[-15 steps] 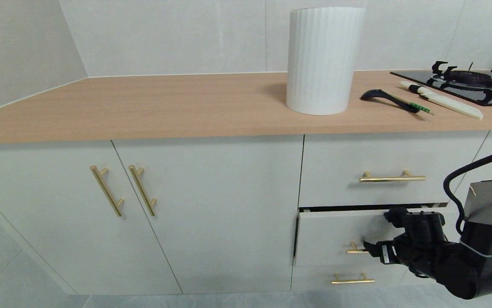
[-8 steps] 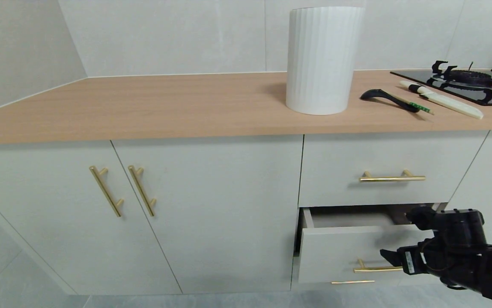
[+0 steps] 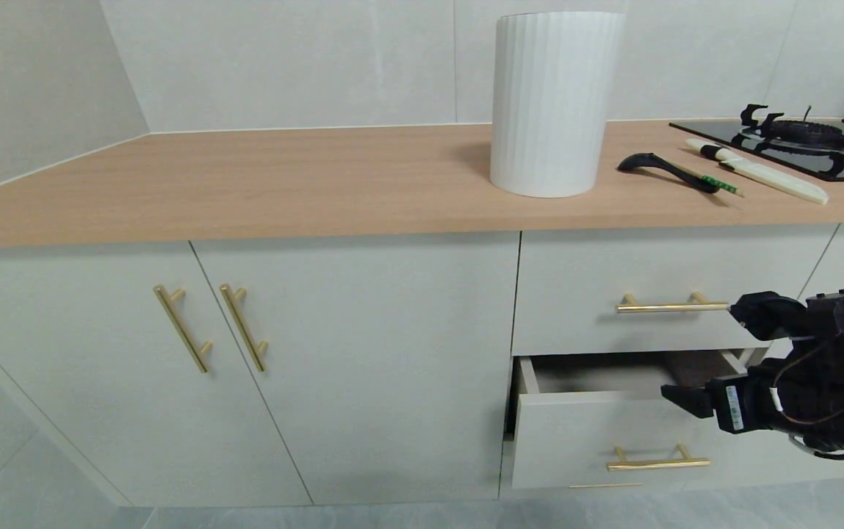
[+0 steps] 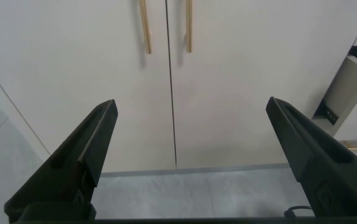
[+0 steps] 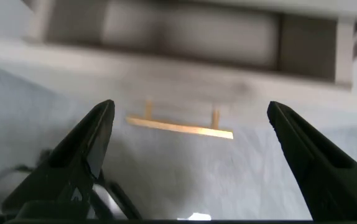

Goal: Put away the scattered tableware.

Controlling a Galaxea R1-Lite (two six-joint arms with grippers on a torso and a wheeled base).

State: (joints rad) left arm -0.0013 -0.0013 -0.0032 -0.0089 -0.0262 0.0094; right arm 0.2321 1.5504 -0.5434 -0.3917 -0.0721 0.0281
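Ladle (image 3: 660, 168) and knife (image 3: 759, 178) lie on the bench (image 3: 282, 184) near the canister (image 3: 550, 103); my left tool (image 4: 191, 124) and right tool (image 3: 708, 351) gape empty, the latter before the open drawer (image 3: 576, 433).

Wooden counter (image 3: 282, 176), one continuous surface running out from the corner wall. A white ribbed cylinder (image 3: 548, 103) stands upright on it, right of centre. Near its right side lies a black ladle (image 3: 664, 169), with a thin green-banded stick (image 3: 723, 184) touching it, then a white knife (image 3: 767, 176) alongside the front edge of the black gas hob (image 3: 803, 147), which is set into the counter's right end.
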